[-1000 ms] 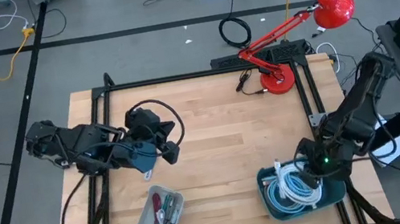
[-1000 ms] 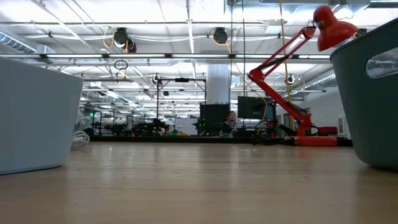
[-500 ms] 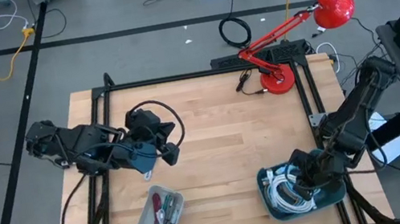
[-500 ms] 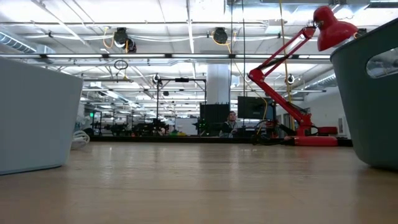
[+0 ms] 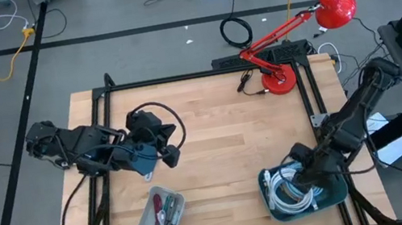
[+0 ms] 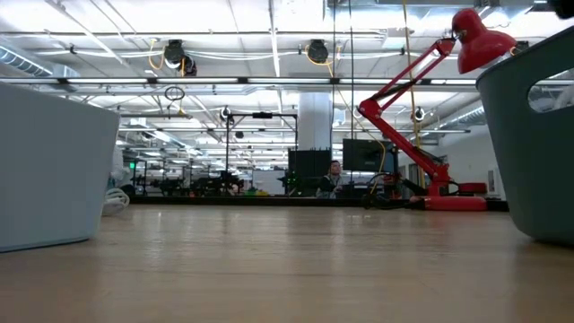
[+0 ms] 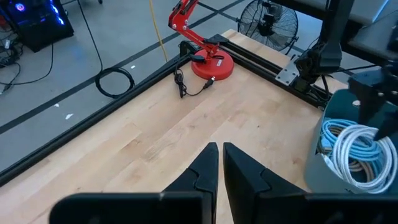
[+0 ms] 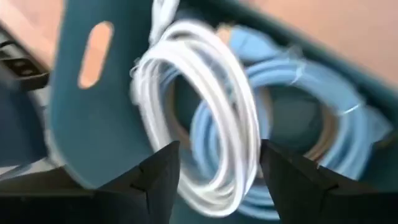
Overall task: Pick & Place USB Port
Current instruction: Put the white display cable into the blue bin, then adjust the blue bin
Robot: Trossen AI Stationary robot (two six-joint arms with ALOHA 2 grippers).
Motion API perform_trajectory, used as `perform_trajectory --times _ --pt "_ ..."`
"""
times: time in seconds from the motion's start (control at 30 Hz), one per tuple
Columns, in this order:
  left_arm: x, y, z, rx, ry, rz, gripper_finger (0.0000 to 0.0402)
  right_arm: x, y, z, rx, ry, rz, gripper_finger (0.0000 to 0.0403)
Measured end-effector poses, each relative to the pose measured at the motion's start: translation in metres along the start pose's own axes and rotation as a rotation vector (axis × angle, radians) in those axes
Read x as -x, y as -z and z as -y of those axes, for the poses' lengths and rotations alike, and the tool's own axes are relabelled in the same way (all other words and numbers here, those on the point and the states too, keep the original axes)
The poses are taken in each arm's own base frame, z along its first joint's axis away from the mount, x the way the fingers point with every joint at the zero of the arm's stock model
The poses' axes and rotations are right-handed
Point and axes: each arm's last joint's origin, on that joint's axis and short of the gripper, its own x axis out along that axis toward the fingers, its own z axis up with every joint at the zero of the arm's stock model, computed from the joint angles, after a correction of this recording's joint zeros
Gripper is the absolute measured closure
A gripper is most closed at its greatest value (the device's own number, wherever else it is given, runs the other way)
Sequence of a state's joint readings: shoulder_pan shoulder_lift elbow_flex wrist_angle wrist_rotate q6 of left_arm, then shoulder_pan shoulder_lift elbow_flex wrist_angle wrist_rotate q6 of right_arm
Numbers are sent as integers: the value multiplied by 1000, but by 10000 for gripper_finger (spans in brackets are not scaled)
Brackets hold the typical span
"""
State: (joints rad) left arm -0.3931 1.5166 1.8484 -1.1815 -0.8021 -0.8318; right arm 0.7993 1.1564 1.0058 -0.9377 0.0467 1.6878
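Roughly left to right: left tool (image 5: pixel 169 157) parked over the left part of the wooden counter (image 5: pixel 221 134), fingers (image 7: pixel 208 171) clenched together, nothing between them — idle. Near the counter's front edge, below that arm in the high view, sits a light grey bin with small red and green items inside; can't tell what they are. Further right, front-right corner of the counter — dark teal bin (image 5: pixel 269 199) holding coiled cables: a white coil (image 8: pixel 199 106) and a light blue coil (image 8: pixel 292 118), lying against each other inside the bin. Which of these is the USB piece, can't tell. Right tool (image 5: pixel 299 183) is low over the bin, right above the coils; its fingers (image 8: pixel 158 177) stand apart, released, nothing pinched between them, white coil sits just past the tips. At the counter's far right edge a red desk lamp (image 5: pixel 281 74) stands on its round base, arm stretched toward the right, shade beyond the counter. Low view shows only bin walls at both sides and the lamp (image 6: pixel 448 117).
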Motion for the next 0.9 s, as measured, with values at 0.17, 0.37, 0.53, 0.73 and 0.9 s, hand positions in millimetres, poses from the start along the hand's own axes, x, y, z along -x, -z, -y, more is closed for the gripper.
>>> perform_trajectory --times 0.17,0.37,0.53,0.73,0.9 --pt "0 0 0 -4 -2 -4 376 3 -10 3 17 17 3 195" --pt "0 1 0 -4 10 -16 376 11 -22 9 30 26 19 195" --pt "1 2 1 -7 14 -16 376 22 -35 31 10 170 47 202" --pt "1 2 1 0 15 -16 376 27 -49 57 6 441 138 321" --pt "2 2 1 10 16 -16 376 2 -61 57 45 360 190 395"
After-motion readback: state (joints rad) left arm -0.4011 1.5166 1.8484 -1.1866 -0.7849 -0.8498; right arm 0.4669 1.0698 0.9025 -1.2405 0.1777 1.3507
